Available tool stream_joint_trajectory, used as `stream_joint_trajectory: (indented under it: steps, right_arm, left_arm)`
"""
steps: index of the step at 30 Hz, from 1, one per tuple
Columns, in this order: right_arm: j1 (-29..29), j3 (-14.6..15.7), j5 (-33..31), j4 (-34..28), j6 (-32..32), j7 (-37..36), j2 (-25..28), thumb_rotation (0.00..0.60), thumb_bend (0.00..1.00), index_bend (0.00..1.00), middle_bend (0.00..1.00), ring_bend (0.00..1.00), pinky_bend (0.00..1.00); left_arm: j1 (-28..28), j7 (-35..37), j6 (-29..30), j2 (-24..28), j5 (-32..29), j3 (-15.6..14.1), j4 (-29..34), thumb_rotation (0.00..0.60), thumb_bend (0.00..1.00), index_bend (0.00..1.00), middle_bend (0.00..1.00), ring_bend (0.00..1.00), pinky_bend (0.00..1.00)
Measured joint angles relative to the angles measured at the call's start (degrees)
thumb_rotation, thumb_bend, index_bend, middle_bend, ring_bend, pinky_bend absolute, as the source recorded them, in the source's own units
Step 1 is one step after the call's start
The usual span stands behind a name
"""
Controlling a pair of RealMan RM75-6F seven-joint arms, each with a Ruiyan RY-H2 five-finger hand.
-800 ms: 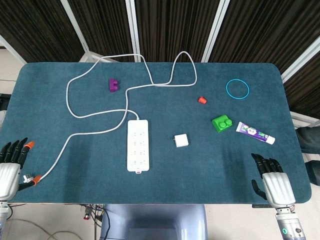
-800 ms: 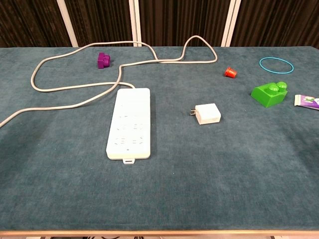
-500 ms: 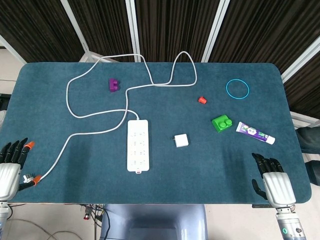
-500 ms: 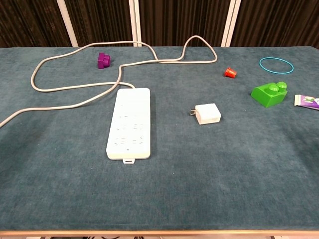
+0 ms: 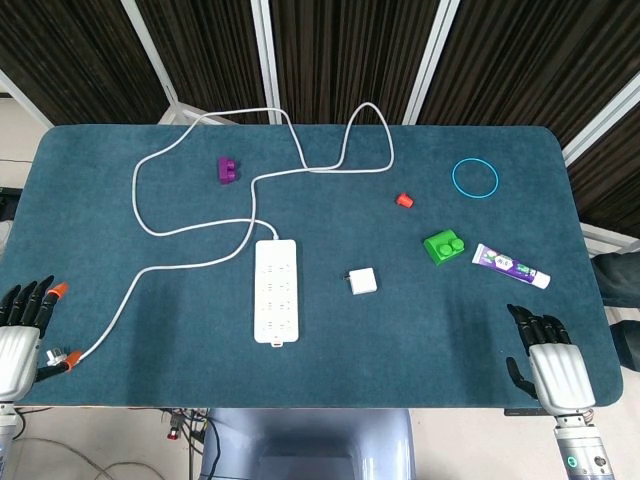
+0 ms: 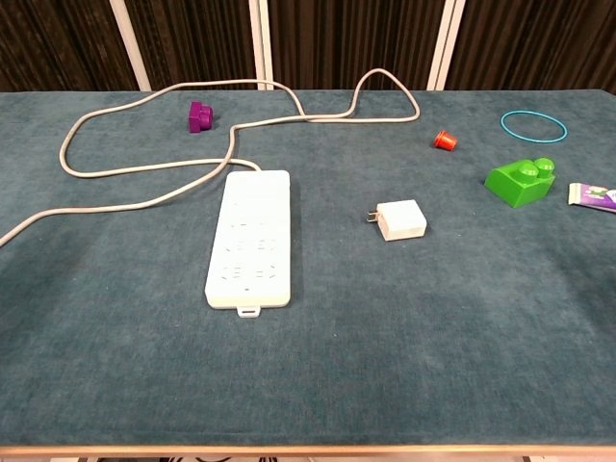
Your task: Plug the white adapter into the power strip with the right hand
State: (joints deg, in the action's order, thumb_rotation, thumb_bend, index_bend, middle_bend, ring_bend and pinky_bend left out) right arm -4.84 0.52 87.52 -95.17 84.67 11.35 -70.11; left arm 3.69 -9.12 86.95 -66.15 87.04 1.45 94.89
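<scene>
The table (image 5: 120, 370) is covered in a dark teal, felt-like cloth with rounded far corners; behind it hang dark pleated curtains split by pale upright and slanted posts; a light floor and loose cables show under the near edge in the head view.

The right hand (image 5: 553, 368) sits at the near right edge, back upward, its dark fingers (image 5: 530, 327) apart and holding nothing; the left hand (image 5: 20, 340) sits at the near left edge, also spread and empty, with orange tips on two of its digits; neither hand shows in the chest view.

The white adapter (image 5: 362, 281) lies flat on the cloth, well to the left of the right hand and further from the robot, its prongs pointing left toward the power strip (image 5: 276, 291); the two are near but apart. The strip's grey cable (image 5: 180, 231) loops across the far half of the table and runs back to end just beside the left hand.

Beyond the right hand lie a toothpaste tube (image 5: 511, 266) with a purple label whose print is too small to read, a green block (image 5: 443, 247), a blue ring (image 5: 475, 178) and a small red cap (image 5: 404, 200); a purple piece (image 5: 228, 171) lies far off to the left. No other writing can be made out.
</scene>
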Motion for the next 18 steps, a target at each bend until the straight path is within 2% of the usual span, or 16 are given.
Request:
stream_joint_trajectory:
  steps: [13, 18]
  right_arm:
    - [0.5, -0.8, 0.6, 0.3, 1.2, -0.6, -1.1, 0.600, 0.47, 0.07, 0.14, 0.20, 0.15]
    - [-0.4, -0.8, 0.6, -0.9, -0.9, -0.4, -1.2, 0.600, 0.47, 0.05, 0.13, 0.20, 0.15]
  left_arm:
    - [-0.2, 0.7, 0.9, 0.2, 0.9, 0.0, -0.1, 0.600, 0.10, 0.12, 0.00, 0.00, 0.00]
    - [0.0, 0.4, 0.4, 0.0, 1.3, -0.3, -0.2, 0.600, 0.10, 0.12, 0.00, 0.00, 0.00]
